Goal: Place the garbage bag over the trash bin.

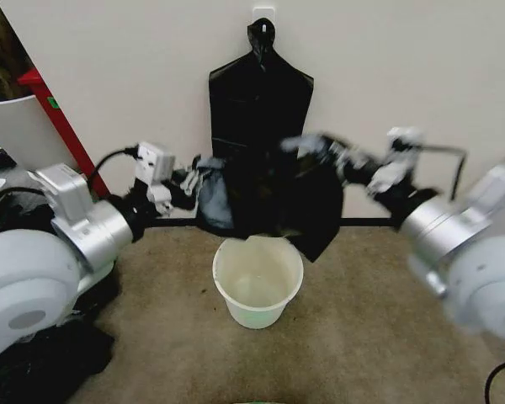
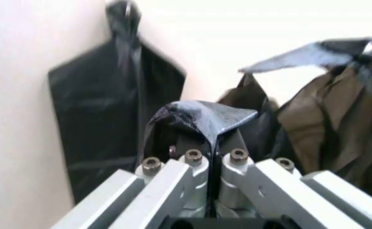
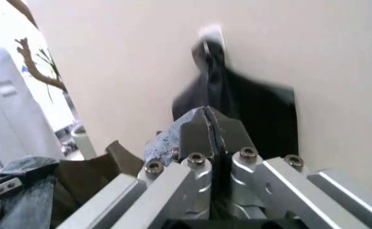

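Observation:
The garbage bag (image 1: 269,202), thin glossy black film, hangs stretched between my two grippers above the trash bin (image 1: 258,290), a small off-white bucket standing open on the carpet. My left gripper (image 1: 195,181) is shut on the bag's left edge, and the left wrist view shows the film (image 2: 202,114) pinched in that gripper (image 2: 214,140). My right gripper (image 1: 316,145) is shut on the bag's right edge and held a little higher. The right wrist view shows that gripper (image 3: 212,121) shut on the film (image 3: 163,143). The bag's lower corner dangles just over the bin's far rim.
A flat black bag bundle (image 1: 261,93) with a knotted top hangs on the wall behind. A red pole (image 1: 59,118) and a big white tub (image 1: 13,126) stand at the left. A heap of black bags (image 1: 50,353) lies at the lower left.

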Controlling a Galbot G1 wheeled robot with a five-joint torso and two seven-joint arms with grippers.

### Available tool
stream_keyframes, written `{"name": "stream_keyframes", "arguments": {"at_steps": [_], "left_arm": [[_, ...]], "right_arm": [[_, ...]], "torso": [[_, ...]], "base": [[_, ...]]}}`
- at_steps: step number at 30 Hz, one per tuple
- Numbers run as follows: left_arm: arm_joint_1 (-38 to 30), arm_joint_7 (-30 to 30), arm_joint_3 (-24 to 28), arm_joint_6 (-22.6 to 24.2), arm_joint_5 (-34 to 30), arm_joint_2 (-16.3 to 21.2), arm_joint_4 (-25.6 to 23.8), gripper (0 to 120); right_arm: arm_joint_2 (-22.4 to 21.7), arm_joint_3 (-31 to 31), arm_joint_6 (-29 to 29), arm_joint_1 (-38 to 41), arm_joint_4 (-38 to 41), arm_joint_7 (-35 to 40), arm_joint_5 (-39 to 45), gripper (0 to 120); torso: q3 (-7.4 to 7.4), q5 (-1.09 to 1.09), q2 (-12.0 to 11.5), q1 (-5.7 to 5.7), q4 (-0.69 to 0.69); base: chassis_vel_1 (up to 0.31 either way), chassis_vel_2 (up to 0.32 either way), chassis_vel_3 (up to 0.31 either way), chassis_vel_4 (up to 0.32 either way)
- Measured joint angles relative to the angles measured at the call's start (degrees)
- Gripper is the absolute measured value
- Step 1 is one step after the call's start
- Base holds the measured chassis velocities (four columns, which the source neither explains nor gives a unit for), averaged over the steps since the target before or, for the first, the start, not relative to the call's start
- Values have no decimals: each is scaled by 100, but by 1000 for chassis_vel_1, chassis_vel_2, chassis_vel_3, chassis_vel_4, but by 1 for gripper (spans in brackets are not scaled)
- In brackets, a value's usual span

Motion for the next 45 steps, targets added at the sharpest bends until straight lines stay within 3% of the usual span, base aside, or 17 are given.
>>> {"name": "stream_keyframes", "arguments": {"at_steps": [8, 13, 18, 21, 28, 42, 45], "left_arm": [[-816, 366, -12, -266, -1162, 45, -108, 0], [-957, 421, -42, -295, -1410, 52, -136, 0], [-85, 552, -646, -303, -1266, -18, -217, 0], [828, 768, -1096, -424, -739, -153, -222, 0], [1783, 893, -1649, -564, -436, -458, -216, 0], [2921, 1095, -2284, -614, 44, -1251, 138, 0], [3100, 1131, -2331, -674, 263, -1489, 299, 0]], "right_arm": [[-546, 940, 472, 199, -3, -381, 1271, 0], [-721, 1169, 655, 301, -2, -412, 1994, 0], [-588, 863, 683, 257, -10, -433, 2087, 0], [-300, 661, 660, 177, -17, -361, 2183, 0], [0, 510, 718, 144, -20, -218, 2854, 0], [650, 127, 874, 161, -20, 31, 4034, 0], [1082, -458, 838, 348, -21, -58, 3691, 0]], "torso": [[-1, 1, 0, 0, -1], [0, 1, 0, 0, -1], [0, 1, 0, 0, 0], [0, 0, 0, 0, 1], [-1, 0, 0, 0, 1], [-1, -1, 0, 0, 0], [0, -1, 0, 0, 0]], "base": [[0, 0, 0, 0], [0, 0, 0, 0], [0, 0, 0, 0], [0, 0, 0, 0], [0, 0, 0, 0], [0, 0, 0, 0], [0, 0, 0, 0]]}}
